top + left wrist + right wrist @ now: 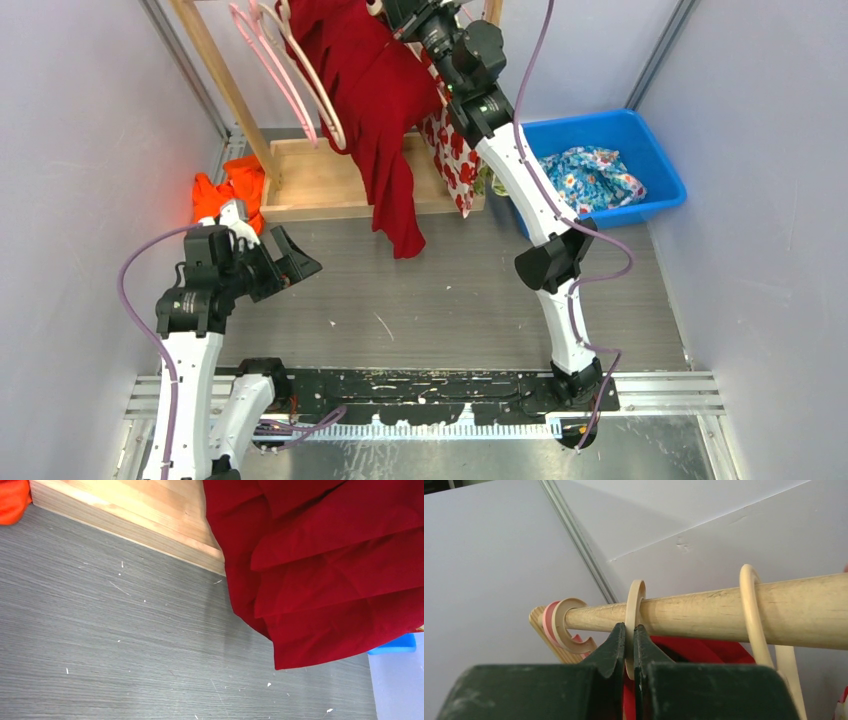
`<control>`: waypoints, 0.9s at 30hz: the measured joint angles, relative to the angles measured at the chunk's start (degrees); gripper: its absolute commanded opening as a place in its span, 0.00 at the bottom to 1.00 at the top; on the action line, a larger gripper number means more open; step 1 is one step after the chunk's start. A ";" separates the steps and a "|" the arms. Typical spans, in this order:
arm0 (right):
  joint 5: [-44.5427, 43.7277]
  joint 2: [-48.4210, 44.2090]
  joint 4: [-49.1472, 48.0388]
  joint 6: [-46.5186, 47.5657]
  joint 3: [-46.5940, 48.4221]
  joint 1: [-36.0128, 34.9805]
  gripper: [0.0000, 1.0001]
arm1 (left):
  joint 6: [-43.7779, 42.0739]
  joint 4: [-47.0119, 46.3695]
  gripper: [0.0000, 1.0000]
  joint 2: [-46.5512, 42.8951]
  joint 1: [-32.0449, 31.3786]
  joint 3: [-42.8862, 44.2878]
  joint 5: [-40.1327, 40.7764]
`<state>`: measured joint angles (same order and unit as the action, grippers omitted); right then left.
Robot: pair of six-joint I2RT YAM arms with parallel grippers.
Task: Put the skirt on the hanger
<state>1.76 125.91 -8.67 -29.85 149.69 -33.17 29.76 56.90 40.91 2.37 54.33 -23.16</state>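
Your red skirt [375, 110] hangs at 12 o'clock in the overhead view, draped over a cream hanger [325, 110] that sits on the wooden rail [724, 610]; its hem falls past the wooden base [310, 180] and ends above the bench [450, 300], not resting on it.

Your right end effector [629, 640] is up at the rail with its jaws all but shut, pinching the thin shank of the hanger hook [634, 605] where it curls over the rail; red cloth shows just beneath, so I judge this is the hanger that carries the skirt.

Your left end effector [295, 255] hovers over the bench at 9 o'clock, jaws spread wide and holding nothing; its wrist camera looks across at the skirt's pleated folds [325, 570].

Expect the skirt to be light, limp and quick to sag; the pleats will bunch under a pinch, and the cloth looks likely to slide on a smooth hanger arm if you tilt it; the hanger is the stiff part, so steer by the hook as you are doing.

If you must touch the fabric, take it high near the waistband, not at the loose hem, which would only swing.

Pink hangers [270, 60] sit at 11 o'clock on the rail; an orange garment [235, 185] lies at 10 o'clock; a blue bin [640, 140] with floral cloth [590, 175] stands at 2 o'clock.
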 measured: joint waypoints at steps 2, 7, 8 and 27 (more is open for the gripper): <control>-0.04 0.04 -0.17 0.24 -0.07 -0.22 0.01 | 0.00 -0.13 0.93 0.00 0.00 -0.22 -0.02; -0.33 0.04 -0.28 1.11 -0.13 -0.76 0.01 | 0.04 -0.46 0.93 -0.02 0.00 -0.42 -0.02; -0.35 0.07 -0.31 1.20 -0.13 -0.85 0.01 | 0.04 -0.50 0.93 -0.04 0.00 -0.46 -0.04; -0.68 1.05 -3.43 0.46 -1.05 -1.51 0.18 | 0.22 -0.48 0.93 -0.48 0.00 -0.46 -0.07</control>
<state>1.08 126.96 -12.10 -29.39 148.64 -34.68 29.98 56.42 40.42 2.37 53.87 -23.22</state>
